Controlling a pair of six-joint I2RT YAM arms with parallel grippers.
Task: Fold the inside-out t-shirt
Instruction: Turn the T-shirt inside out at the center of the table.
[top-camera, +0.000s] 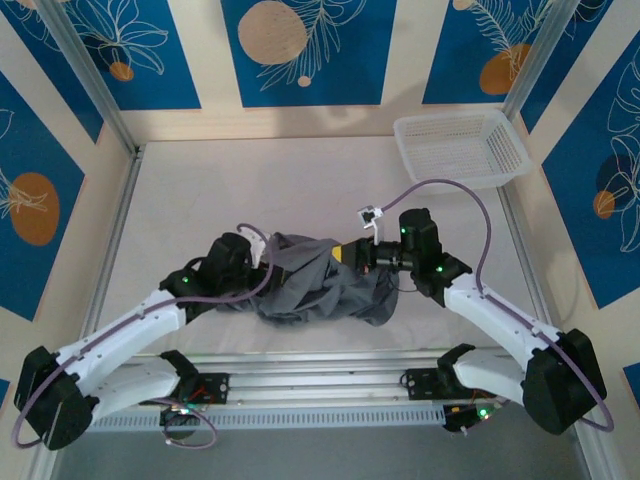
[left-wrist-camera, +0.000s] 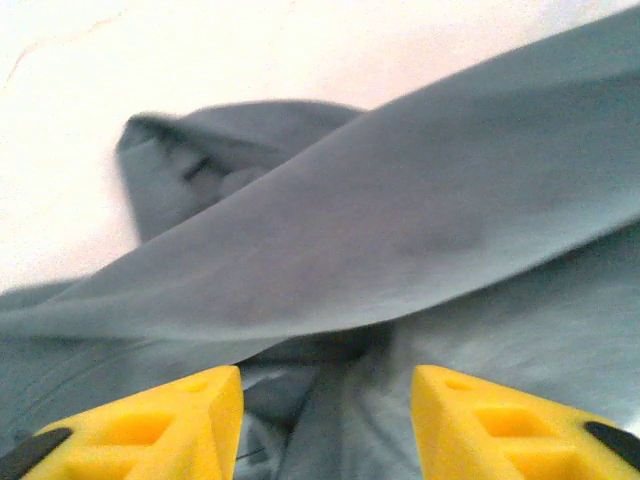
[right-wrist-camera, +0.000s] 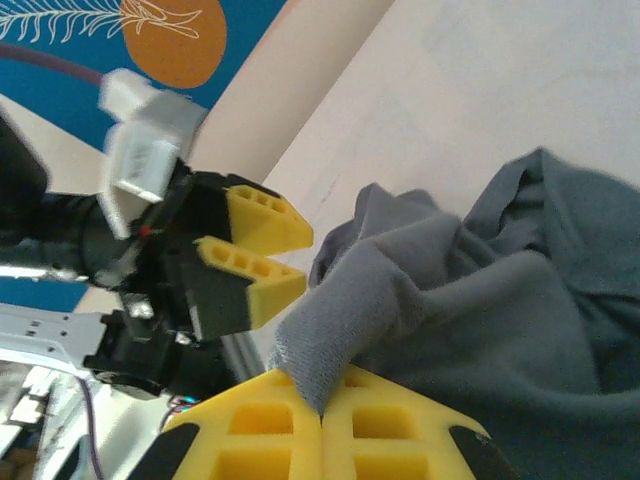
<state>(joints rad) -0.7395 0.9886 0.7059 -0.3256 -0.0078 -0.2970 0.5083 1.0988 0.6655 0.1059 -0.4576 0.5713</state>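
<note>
The inside-out t-shirt (top-camera: 320, 285) lies bunched in a dark grey heap on the table between my two arms. My left gripper (top-camera: 262, 250) sits at the heap's left edge. In the left wrist view its yellow fingers (left-wrist-camera: 150, 425) stand apart, and the grey cloth (left-wrist-camera: 400, 220) stretches across ahead of them, none of it pinched. My right gripper (right-wrist-camera: 322, 405) is shut on a raised fold of the t-shirt (right-wrist-camera: 370, 300) at the heap's upper right (top-camera: 350, 257). The right wrist view also shows the left gripper (right-wrist-camera: 305, 262), with a gap between its fingers.
A white mesh basket (top-camera: 462, 147) stands at the table's far right corner. Metal rails run along the table's sides and front edge (top-camera: 320, 385). Bare pale table (top-camera: 250, 180) lies behind the shirt.
</note>
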